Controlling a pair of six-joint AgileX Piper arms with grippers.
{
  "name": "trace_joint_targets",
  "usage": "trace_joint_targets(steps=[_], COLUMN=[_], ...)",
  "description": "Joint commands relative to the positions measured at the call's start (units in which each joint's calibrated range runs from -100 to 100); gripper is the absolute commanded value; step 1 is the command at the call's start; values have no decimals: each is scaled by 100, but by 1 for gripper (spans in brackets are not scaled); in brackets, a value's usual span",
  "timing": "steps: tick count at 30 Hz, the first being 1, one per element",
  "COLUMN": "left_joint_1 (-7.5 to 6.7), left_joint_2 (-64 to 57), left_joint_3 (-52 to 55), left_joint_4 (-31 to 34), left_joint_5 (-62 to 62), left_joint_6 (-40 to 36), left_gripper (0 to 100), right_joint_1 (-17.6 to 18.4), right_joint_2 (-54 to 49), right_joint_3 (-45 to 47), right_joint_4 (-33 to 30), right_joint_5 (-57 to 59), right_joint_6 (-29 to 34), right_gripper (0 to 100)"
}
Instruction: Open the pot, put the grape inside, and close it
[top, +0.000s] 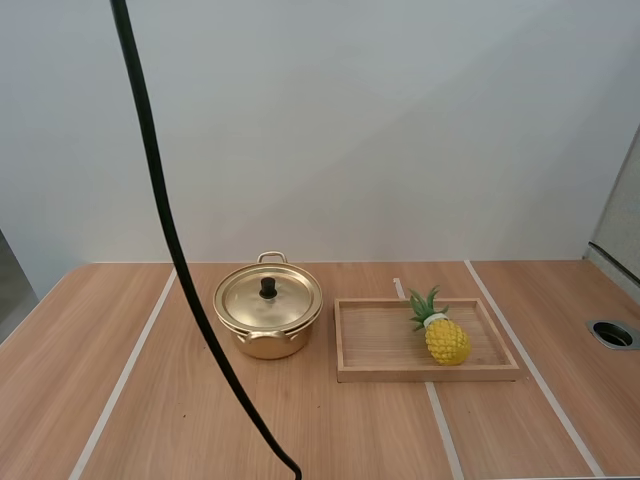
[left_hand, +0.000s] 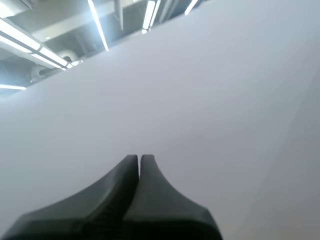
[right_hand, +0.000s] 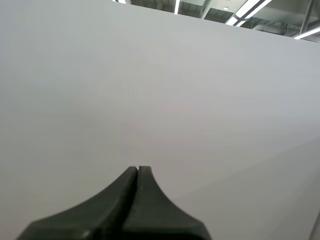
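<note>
Seen from my remote station, this looks like a robotics test lab rather than a kitchen. The wood-grain surface (top: 330, 430) is marked into lanes with pale tape strips (top: 125, 375). A plain white screen (top: 350, 130) closes off the back, and a round cable port (top: 612, 334) is cut into the surface near its right edge. The cookware sits staged like props: a gold pot (top: 270, 345) with its lid (top: 285, 300) on, beside a wooden tray (top: 430, 373) holding a toy-like pineapple (top: 447, 342).
</note>
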Motion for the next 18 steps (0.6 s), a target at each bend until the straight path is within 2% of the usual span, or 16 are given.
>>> trace_joint_targets(steps=[1,4,7,13,18], left_joint_1=[4,21,58,57,57], left_joint_2=[-130,-195,-270,-589,-1297], left_joint_3=[-12,-12,-12,2,680], left_joint_4=[-71,20,92,202,907], left_joint_5=[-553,-858,-987,-1361,-1730], left_joint_6=[-548,-1026,-1185,-1480,-1861], left_gripper=[0,0,0,0,0], right_joint_1=[-22,-22,-22,-22,-22], right_joint_2=[-136,-210,-323,-455,-528], right_joint_3=[-36,-36,-36,-36,-21], right_joint_4=[-7,-7,5,5,5], right_joint_5=[-208,-392,-618,-722,-722], right_joint_6=[22,22,43,578,809], right_gripper=[0,0,0,0,0])
